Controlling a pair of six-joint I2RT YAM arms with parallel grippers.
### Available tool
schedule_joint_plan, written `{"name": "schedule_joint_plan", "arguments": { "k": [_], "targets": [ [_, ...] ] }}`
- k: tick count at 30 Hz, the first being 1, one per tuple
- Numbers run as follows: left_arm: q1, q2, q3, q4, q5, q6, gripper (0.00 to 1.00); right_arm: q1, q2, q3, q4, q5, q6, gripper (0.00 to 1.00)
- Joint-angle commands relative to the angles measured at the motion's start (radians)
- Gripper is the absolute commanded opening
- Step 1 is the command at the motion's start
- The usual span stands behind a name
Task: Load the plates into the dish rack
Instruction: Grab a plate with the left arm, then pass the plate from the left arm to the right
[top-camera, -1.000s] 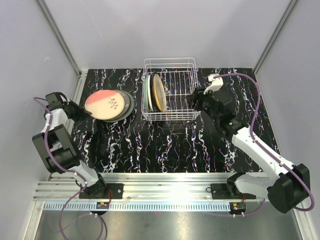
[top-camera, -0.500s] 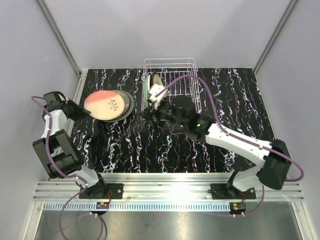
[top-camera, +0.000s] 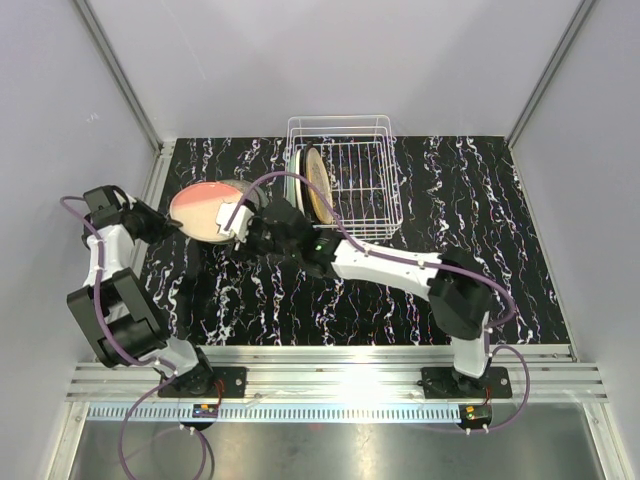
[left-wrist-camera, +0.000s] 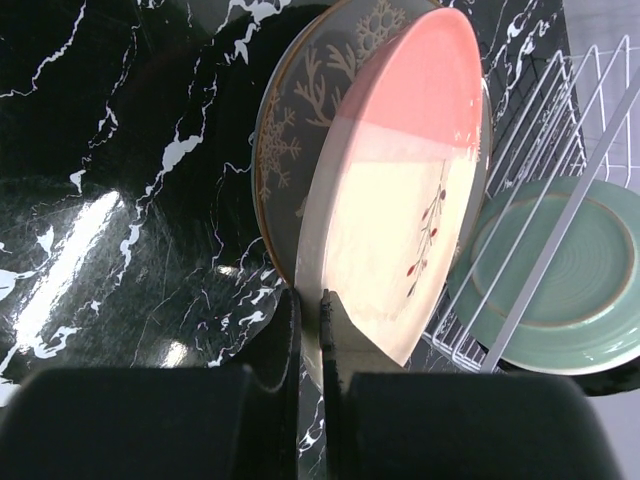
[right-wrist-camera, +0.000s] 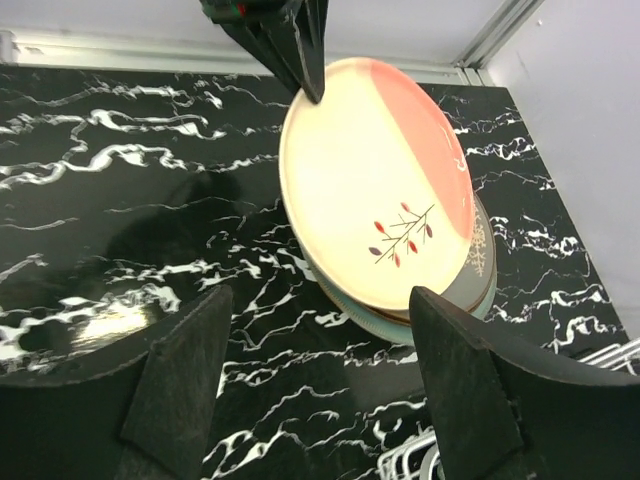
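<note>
My left gripper (top-camera: 163, 224) is shut on the left rim of the pink plate with the leaf motif (top-camera: 203, 207). In the left wrist view its fingers (left-wrist-camera: 333, 335) pinch that rim, and the plate (left-wrist-camera: 400, 200) tilts up off a dark snowflake plate (left-wrist-camera: 300, 120). My right gripper (top-camera: 240, 232) is open and empty at the stack's right side. In the right wrist view (right-wrist-camera: 325, 400) it faces the pink plate (right-wrist-camera: 365, 190). The dish rack (top-camera: 360, 180) holds a pale green plate (top-camera: 294, 178) and a cream brown-rimmed plate (top-camera: 318, 185) upright at its left end.
Under the pink plate lie the dark plate (right-wrist-camera: 482, 262) and a pale green one (right-wrist-camera: 400, 328). The rack's wires (left-wrist-camera: 570, 130) stand just right of the stack. Grey walls and a metal rail (top-camera: 160, 165) border the black marble table (top-camera: 300, 300).
My right arm has swung from the rack's right side, across its front, to the plate stack on the left. My left gripper has kept its hold on the pink plate's rim.
</note>
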Motion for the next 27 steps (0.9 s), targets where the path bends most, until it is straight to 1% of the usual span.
{"name": "schedule_joint_plan", "arguments": {
  "k": [1, 3, 8, 12, 20, 23, 25, 26, 27],
  "targets": [
    [0.006, -0.09, 0.021, 0.108, 0.123, -0.046, 0.0, 0.01, 0.068, 0.113, 0.031, -0.013, -0.095, 0.79],
    [0.006, -0.098, 0.021, 0.105, 0.121, -0.048, 0.0, 0.01, 0.126, 0.175, 0.006, -0.013, -0.111, 0.8],
    [0.012, -0.104, 0.021, 0.114, 0.138, -0.054, 0.0, 0.019, 0.215, 0.254, -0.043, 0.004, -0.178, 0.82],
    [0.017, -0.113, 0.018, 0.123, 0.158, -0.069, 0.0, 0.028, 0.281, 0.308, -0.051, 0.064, -0.235, 0.83],
    [0.015, -0.13, 0.001, 0.157, 0.201, -0.097, 0.0, 0.043, 0.335, 0.352, -0.058, 0.107, -0.31, 0.84],
    [0.014, -0.142, -0.005, 0.166, 0.21, -0.108, 0.0, 0.047, 0.367, 0.384, -0.052, 0.147, -0.332, 0.85],
    [0.014, -0.15, -0.011, 0.177, 0.216, -0.119, 0.0, 0.048, 0.419, 0.424, 0.011, 0.275, -0.364, 0.84],
    [0.014, -0.153, -0.013, 0.183, 0.222, -0.125, 0.0, 0.051, 0.442, 0.449, 0.028, 0.365, -0.384, 0.83],
    [0.014, -0.155, -0.015, 0.184, 0.225, -0.126, 0.0, 0.05, 0.48, 0.496, 0.028, 0.39, -0.416, 0.82]
  ]
}}
